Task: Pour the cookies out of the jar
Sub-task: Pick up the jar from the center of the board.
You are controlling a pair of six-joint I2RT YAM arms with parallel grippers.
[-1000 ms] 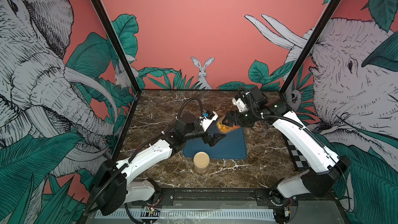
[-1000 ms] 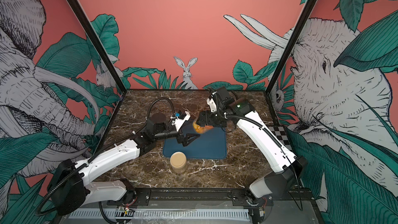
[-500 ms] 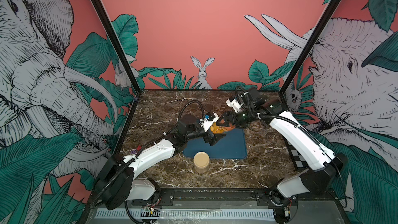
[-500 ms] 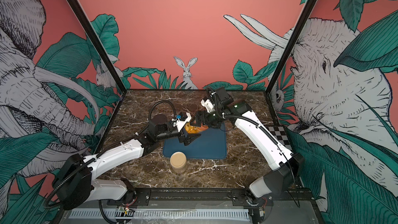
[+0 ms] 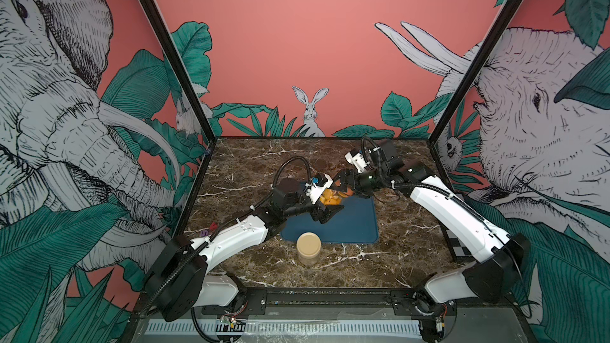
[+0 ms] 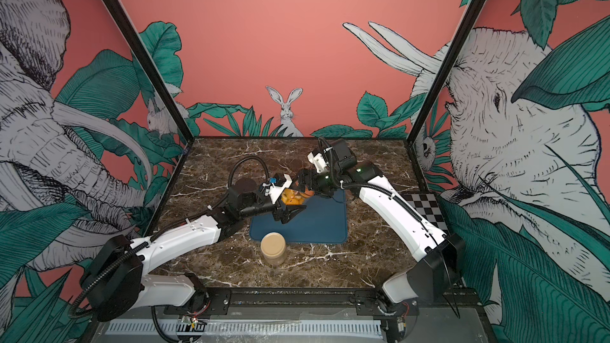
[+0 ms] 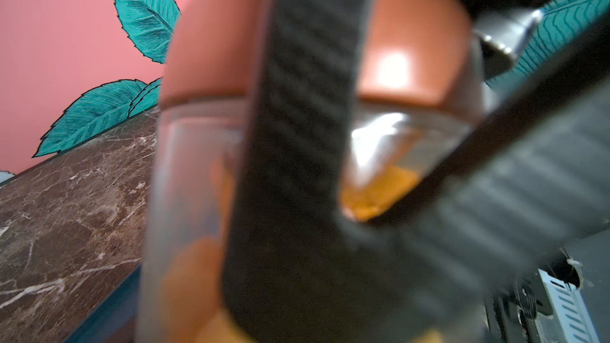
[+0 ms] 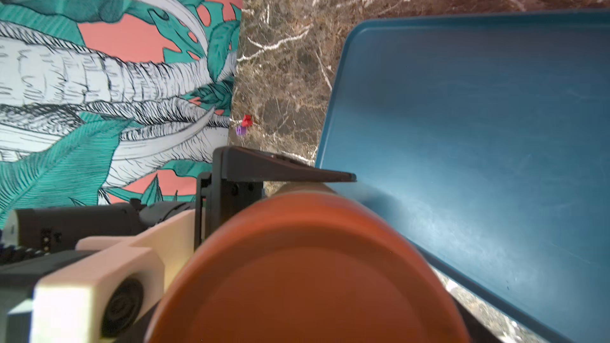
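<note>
- Left wrist view: jar (image 7: pixel 185 193), clear wall, orange-brown lid (image 7: pixel 214 37) on; cookies (image 7: pixel 376 193) inside.
- In both top views, jar is tilted, lid end up, in the air above blue tray (image 5: pixel 359 226), btw the two hands.
- R hand (image 5: pixel 343 183): clamped on lid end.
- L hand (image 5: pixel 328 207): fingers (image 7: pixel 307 127) either side of jar body; gripping firmly or not, cannot tell.
- Handling (est.): rigid, smooth, prob. light; may spin in grip. Hold mid-body, not lid. Cookies brittle, so pour low.

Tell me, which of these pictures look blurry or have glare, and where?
Left wrist view: the jar is too close, smeared out of focus, with a white glare patch on its orange lid. Right wrist view: that lid is soft, the blue tray behind it crisp. Both top views: sharp, evenly lit.
</note>
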